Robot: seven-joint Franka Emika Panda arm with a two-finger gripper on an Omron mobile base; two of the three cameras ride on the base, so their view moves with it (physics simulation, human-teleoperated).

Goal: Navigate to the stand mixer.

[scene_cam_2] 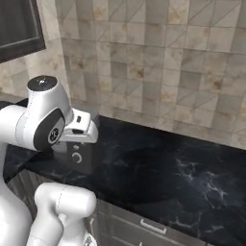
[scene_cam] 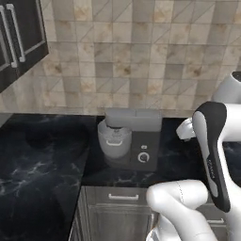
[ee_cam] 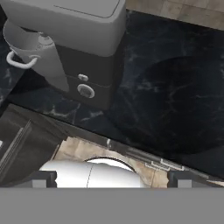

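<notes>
There's the mixer (scene_cam: pixel 131 140), sitting centre frame in the left base view, standing on the black marble bench (scene_cam: pixel 42 160) close under the tiled wall (scene_cam: pixel 141 56). Light-grey head on top, bowl with its handle on the left, dark body with the round dial facing us. In the hand view it fills the upper left (ee_cam: pixel 74 39), bowl and dial clear. In the right base view it's at centre left, mostly hidden behind the arm, just the dial and a slice of dark body (scene_cam_2: pixel 77 157) peeking out.

Below the bench edge, grey drawers (scene_cam: pixel 123 197) with a bar handle. Dark cabinets (scene_cam: pixel 21 37) hang in the upper left.

The base looks still at an angle to the bench, so the drive still has turning to do. The risk now? Roll any further forward and the base could bump those drawers, or the raised forearm could swing in toward the mixer's head. Drift sideways and the mixer slips off centre.

The arm is folded up: elbow high at the right of the left base view, hand tipped down over the bench. The pincer's (ee_cam: pixel 111 178) two tips sit wide apart at the bottom of the hand view, nothing between them.
</notes>
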